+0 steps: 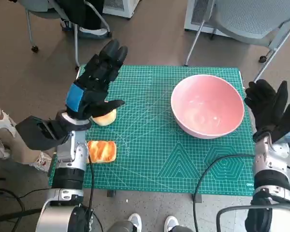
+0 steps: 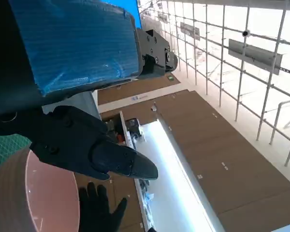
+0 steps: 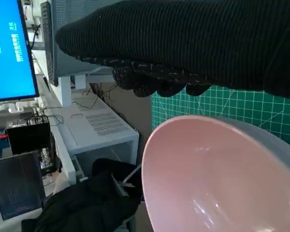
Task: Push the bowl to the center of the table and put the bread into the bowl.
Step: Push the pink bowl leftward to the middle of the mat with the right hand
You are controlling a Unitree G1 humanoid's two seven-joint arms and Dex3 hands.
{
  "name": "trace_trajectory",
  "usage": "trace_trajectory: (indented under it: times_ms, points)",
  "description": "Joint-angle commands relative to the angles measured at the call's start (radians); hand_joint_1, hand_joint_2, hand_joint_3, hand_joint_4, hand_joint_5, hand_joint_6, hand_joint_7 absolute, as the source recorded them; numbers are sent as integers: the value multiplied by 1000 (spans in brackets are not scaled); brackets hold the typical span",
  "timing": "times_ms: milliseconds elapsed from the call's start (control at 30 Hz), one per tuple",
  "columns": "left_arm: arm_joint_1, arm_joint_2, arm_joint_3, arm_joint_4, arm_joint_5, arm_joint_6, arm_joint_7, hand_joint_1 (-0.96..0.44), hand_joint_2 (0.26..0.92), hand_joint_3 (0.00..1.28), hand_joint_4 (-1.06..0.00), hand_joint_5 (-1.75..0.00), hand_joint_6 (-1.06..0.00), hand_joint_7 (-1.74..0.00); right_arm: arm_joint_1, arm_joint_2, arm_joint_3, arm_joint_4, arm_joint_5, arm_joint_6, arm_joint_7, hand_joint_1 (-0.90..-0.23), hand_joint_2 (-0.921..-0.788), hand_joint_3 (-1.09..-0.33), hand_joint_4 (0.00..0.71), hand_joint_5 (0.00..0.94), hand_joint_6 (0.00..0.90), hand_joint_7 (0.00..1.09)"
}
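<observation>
A: At the three o'clock side of the worktop [image 1: 150, 159], on the green cutting mat, sits the pink bowl [image 1: 208, 105], well off centre. Which robot hand is closer to it?

B: The right robot hand [image 1: 268, 105], clearly. It hovers just beside the bowl's rim, at about three o'clock from the bowl, gloved fingers spread and holding nothing. The right wrist view shows the rim close under the glove, but I cannot tell whether they touch.

A: So which way does the bowl have to travel?

B: Toward nine o'clock, as I judge it. The middle of the mat lies on that side of the bowl, and the right robot hand is already on the far side from it, so a sideways shove from there would carry it inward.

A: And the bread?

B: A toasted piece of bread [image 1: 102, 151] lies near the mat's edge at about eight o'clock, its long axis running roughly nine to three. A pale round bun [image 1: 105, 117] sits just beyond it, toward twelve.

A: Is the left robot hand on either?

B: No. The left robot hand [image 1: 97, 79] hangs over the bun, fingers extended toward one o'clock, gripping nothing. It is the nearer one for the bread, and well apart from the bowl
</observation>
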Motion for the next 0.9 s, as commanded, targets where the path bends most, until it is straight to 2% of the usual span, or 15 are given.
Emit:
trace_trajectory:
  times_ms: [33,900]
  points:
    - [0,11,2,-12,2,0,4,-481,921,49,-95,0,-229,-39,30,26,1,13,-4,13,-10,-673,-921,-872,154,5,204,115]
    - [20,18,2,-46,0,5,15,-461,921,56,-92,0,-221,-43,8,127,2,14,2,35,6,-682,-921,-832,173,7,240,112]
